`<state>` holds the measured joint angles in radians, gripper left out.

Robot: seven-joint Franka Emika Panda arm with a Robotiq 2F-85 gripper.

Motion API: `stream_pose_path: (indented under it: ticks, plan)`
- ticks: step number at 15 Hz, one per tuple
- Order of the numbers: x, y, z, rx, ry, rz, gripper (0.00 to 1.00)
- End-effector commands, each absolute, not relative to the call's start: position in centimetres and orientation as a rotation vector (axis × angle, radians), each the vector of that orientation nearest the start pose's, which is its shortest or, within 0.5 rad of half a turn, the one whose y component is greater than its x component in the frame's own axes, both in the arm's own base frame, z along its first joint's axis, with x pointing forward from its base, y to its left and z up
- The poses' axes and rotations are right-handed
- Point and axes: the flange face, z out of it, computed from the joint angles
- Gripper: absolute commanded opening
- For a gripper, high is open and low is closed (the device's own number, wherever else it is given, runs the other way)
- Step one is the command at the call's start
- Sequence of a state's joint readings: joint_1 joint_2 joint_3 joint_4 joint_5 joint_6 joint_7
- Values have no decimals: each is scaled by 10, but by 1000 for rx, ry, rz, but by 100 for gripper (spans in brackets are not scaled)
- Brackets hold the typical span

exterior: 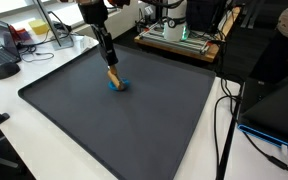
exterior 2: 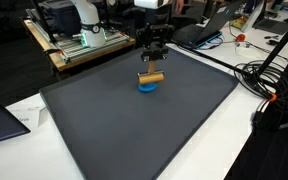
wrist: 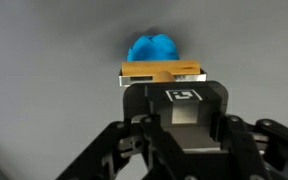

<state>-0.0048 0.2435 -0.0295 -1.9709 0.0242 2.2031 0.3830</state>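
Note:
My gripper [exterior 2: 153,62] hangs over the dark grey mat [exterior 2: 134,125] and is shut on a small tan wooden roller [exterior 2: 151,76]. The roller sits right above a blue lump-shaped object [exterior 2: 149,86] that lies on the mat, and seems to touch its top. In an exterior view the roller [exterior: 113,76] hangs tilted under the gripper [exterior: 109,62] over the blue object [exterior: 118,86]. In the wrist view the roller [wrist: 162,72] lies crosswise at the fingertips [wrist: 164,85] with the blue object [wrist: 152,48] just beyond it. The fingertips themselves are hidden behind the gripper body.
The mat [exterior: 124,120] covers most of a white table. A wooden crate with equipment [exterior 2: 79,45] stands behind it. A laptop [exterior: 2,45] and mouse [exterior: 6,70] lie off one edge. Cables [exterior 2: 269,80] trail along another side.

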Motion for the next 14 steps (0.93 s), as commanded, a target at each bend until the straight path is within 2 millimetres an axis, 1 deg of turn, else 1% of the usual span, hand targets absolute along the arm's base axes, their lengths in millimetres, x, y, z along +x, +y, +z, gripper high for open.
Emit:
stream_pose_path:
  ticks: [1,7,11,14]
  plan:
    - [610,-20,339,-3079,705,12,23]
    - [619,-13,303,-3072,686,89,23]
    - [624,-16,292,-3065,685,109,23]
    - [623,-21,280,-3039,689,160,23]
